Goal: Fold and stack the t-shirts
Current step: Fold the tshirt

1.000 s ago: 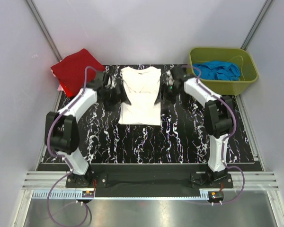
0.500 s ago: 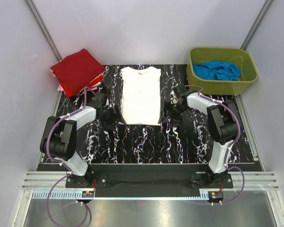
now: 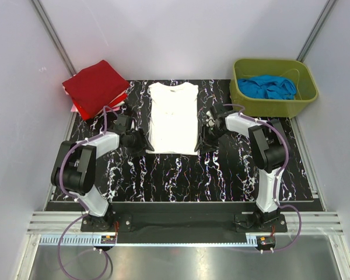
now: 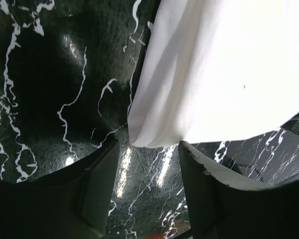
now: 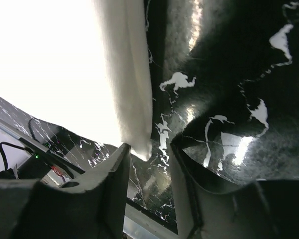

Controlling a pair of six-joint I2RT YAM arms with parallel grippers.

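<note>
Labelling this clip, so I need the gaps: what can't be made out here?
- Top view: what lies under the red shirt; it covers all but a thin edge.
- Top view: blue cloth in the bin, bunched; garment type unclear.
- Wrist views: detail on the white shirt, washed out by glare.

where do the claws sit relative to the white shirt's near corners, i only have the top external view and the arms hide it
observer: in the left wrist view, the near corner of the white t-shirt lies right at the mouth of the left claw. The fingers are apart and no cloth is between them.
operator: and the right side
observer: in the right wrist view, that corner's tip pokes just in between the fingertips of the right claw. A gap shows beside it, so it looks unpinched.
</note>
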